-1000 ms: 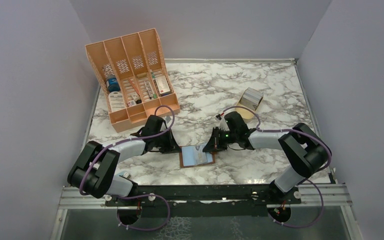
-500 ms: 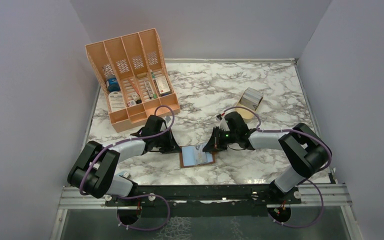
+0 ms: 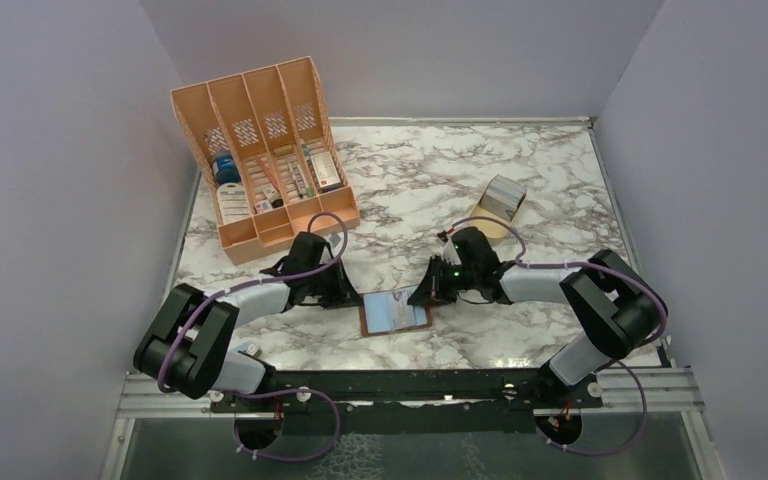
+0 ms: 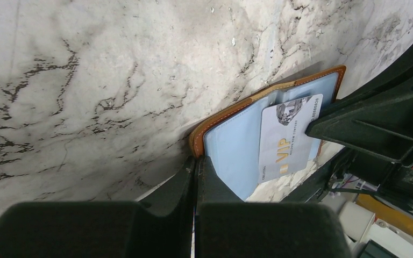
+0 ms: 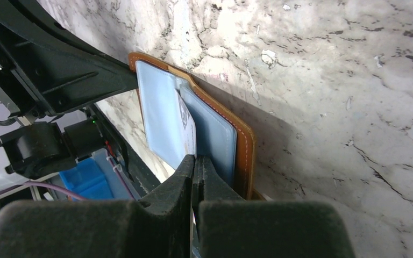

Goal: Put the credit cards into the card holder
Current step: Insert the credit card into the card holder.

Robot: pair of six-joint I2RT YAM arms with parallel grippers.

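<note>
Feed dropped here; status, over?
Left gripper shut on card holder. Right gripper shut on card, against the sleeves. Nothing in the way.

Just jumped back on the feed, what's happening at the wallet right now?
Both arms meet at the open brown card holder lying on the marble table. The left tool is shut on one side edge of it, pinning it, while the right tool pinches a pale VIP card lying against the bluish sleeves. Whether that card sits inside a pocket is unclear. More cards wait in the wooden stand farther back.
</note>
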